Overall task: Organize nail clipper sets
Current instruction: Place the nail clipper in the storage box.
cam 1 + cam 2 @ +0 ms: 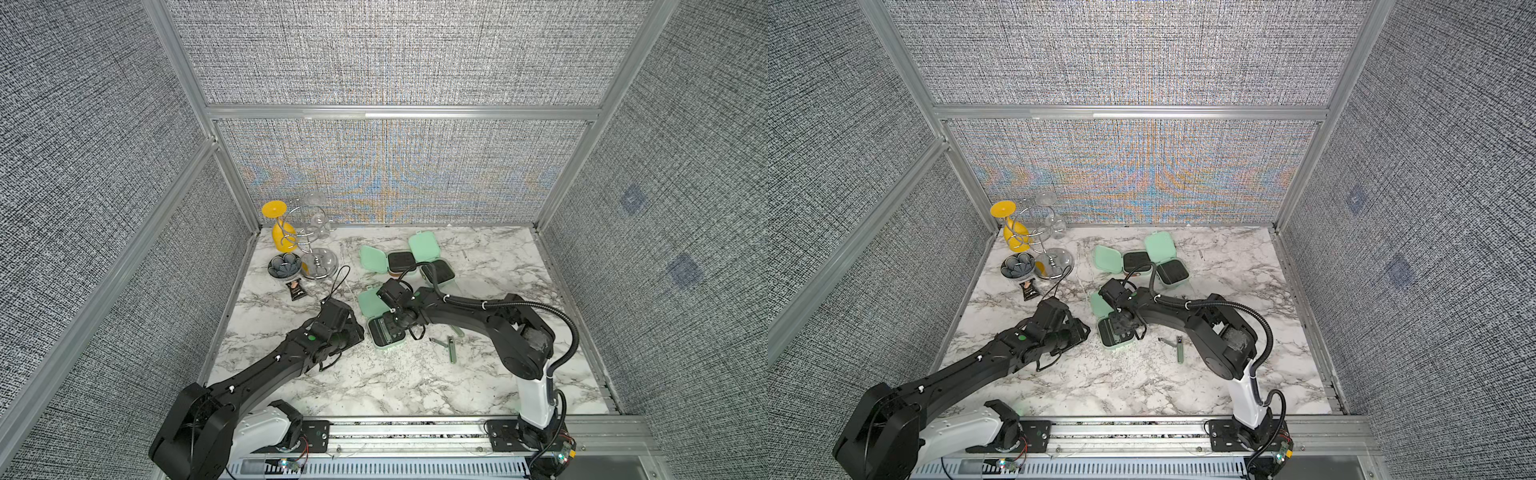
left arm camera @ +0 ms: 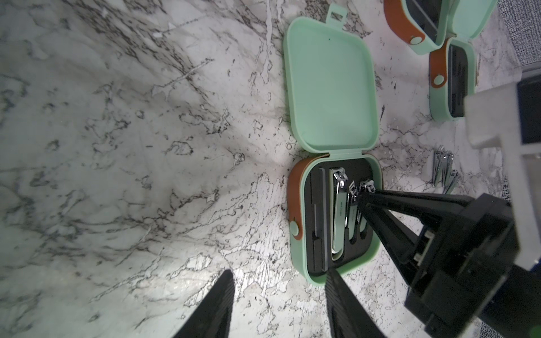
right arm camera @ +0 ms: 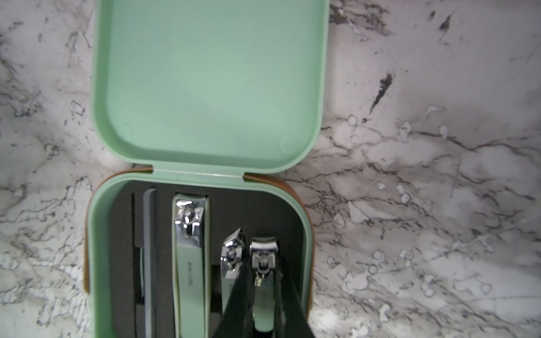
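In both top views we look down steeply from above the robot's base over the whole table (image 1: 415, 386). Both wrist cameras face the same open case (image 2: 330, 87); the right, slightly blurred, seems nearer.

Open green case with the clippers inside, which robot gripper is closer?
Right. The right gripper reaches inside the case; the left gripper sits just beside its rim.

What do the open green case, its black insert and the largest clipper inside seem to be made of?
Green case: likely moulded plastic, matte, with smooth rounded corners. Black insert: seems foam, dull, with cut slots. Largest clipper: metal, mirror-bright at the head, its lever coated pale green.
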